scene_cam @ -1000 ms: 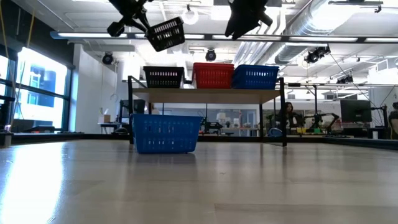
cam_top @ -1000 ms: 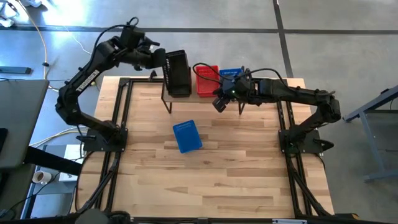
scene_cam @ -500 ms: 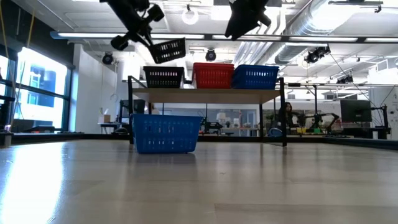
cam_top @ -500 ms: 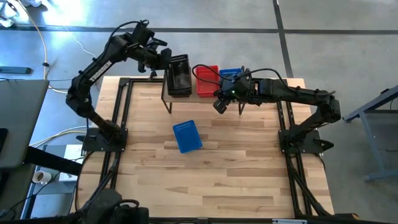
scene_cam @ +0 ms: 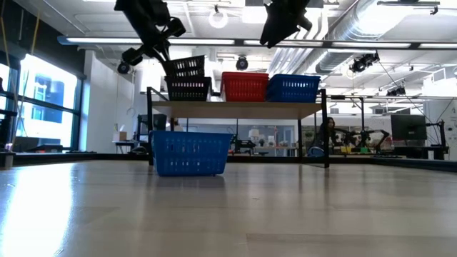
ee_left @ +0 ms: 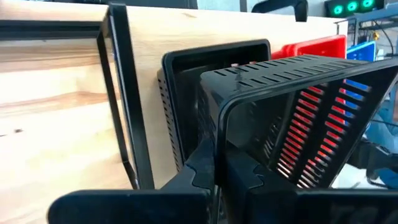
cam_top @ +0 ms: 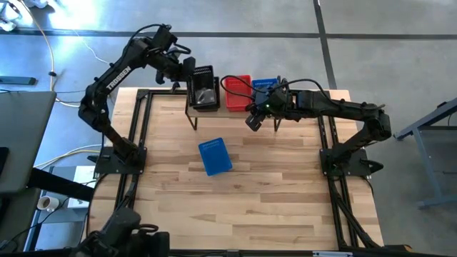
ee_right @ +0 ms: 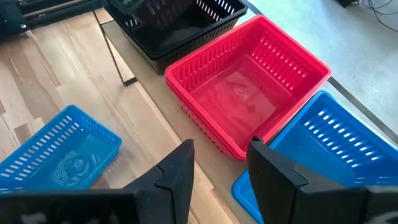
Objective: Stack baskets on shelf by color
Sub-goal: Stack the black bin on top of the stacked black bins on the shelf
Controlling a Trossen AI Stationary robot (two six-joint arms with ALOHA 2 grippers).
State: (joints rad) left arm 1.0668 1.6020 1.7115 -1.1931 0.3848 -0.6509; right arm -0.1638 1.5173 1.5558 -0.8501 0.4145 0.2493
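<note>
Shelf (cam_top: 246, 113) stands at the far edge of the desk (cam_top: 243, 207). On it, side by side, are black baskets (scene_cam: 188, 91), red baskets (cam_top: 238, 93) and blue baskets (cam_top: 265, 85). Left gripper (cam_top: 187, 73) is closed on the rim of one black basket (scene_cam: 185, 67), which is tilted and sits just over the black ones on the shelf. Right gripper (cam_top: 253, 118) hangs open and empty, just in front of the red and blue baskets. One more blue basket (cam_top: 215, 156) lies on the desk, apart from the shelf.
</note>
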